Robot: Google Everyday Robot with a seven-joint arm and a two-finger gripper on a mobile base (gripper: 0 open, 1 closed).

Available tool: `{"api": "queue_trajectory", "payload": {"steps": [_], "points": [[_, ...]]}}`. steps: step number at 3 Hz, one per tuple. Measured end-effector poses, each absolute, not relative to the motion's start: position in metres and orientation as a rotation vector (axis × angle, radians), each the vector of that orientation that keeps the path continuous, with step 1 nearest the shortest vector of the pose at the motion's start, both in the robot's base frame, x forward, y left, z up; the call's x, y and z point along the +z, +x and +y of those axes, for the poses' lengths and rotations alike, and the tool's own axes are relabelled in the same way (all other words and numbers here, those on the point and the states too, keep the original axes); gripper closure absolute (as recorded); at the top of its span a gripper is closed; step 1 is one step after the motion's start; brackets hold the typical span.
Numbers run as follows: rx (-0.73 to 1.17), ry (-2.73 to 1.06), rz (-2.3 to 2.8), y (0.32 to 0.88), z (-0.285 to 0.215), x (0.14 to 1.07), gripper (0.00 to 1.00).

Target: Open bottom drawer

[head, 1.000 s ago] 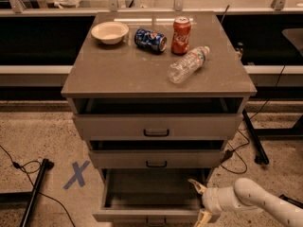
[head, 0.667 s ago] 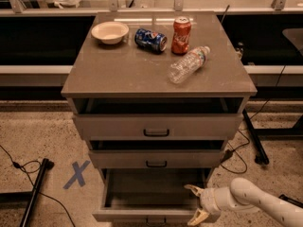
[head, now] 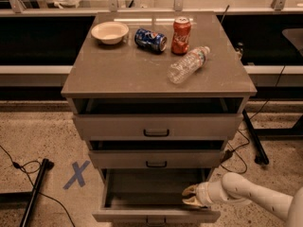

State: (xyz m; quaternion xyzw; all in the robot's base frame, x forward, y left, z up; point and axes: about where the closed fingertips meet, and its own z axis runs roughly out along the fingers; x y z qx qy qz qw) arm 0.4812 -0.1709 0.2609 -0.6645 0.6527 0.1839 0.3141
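Shifted slightly left over the pulled-out bottom drawer (head: 142,215), lowest in the cabinet (head: 118,74), the gripper (head: 191,196) is held fingers apart, empty; drawer judged rigid, easy-sliding, best taken by its handle (head: 155,220).

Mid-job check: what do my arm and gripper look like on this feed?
The arm is smooth, white, rounded tubing with a bulbous wrist joint; no cables or markings visible. The gripper, at the right side of the open grey bottom drawer, has tan-yellow fingers.
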Motion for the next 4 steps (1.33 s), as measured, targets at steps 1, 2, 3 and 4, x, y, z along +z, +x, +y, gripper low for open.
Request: {"api": "queue_trajectory", "payload": {"steps": [1,2,3,4], "points": [[0.485,-1.742,1.721,0.500,-0.176,0.247,0.89],[0.514,-1.759,1.712,0.518,-0.186,0.223,1.00],[0.554,-1.786,1.727,0.525,-0.193,0.191,1.00],[0.581,-1.788,1.755,0.513,-0.206,0.176,1.00]]}}
